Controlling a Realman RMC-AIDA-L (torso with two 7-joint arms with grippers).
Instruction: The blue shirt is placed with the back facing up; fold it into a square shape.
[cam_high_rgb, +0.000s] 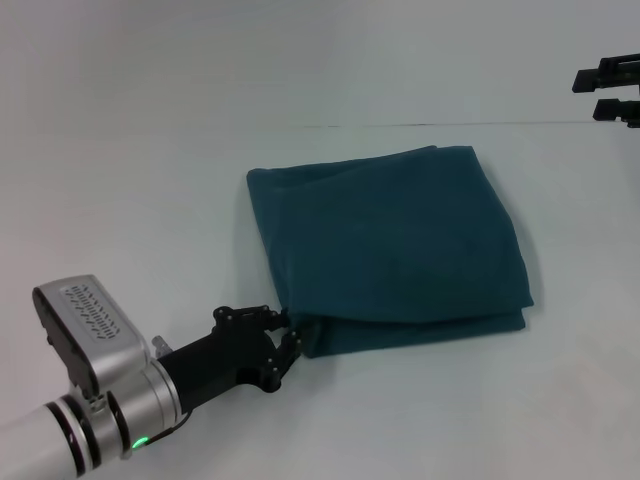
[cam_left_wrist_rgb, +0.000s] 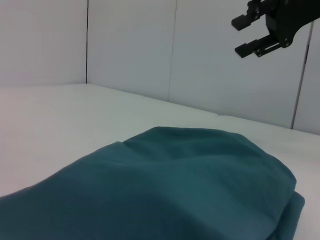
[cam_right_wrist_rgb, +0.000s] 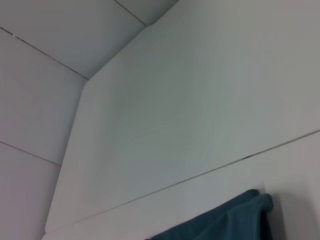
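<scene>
The left arm reaches in low from the near left corner of the white table (cam_high_rgb: 150, 220), its silver forearm angled up toward the middle. The left hand (cam_high_rgb: 290, 338) sits right at the near left corner of the blue shirt (cam_high_rgb: 390, 240), its black fingers (cam_high_rgb: 262, 314) half open beside the cloth edge; whether they pinch any fabric I cannot tell. The blue shirt lies flat in the middle of the table, folded into a rough square of stacked layers, plain side up. Far to the right, the right hand (cam_high_rgb: 610, 92) hangs raised above the table's far edge, well apart from the shirt, its two fingers spread with nothing between them
</scene>
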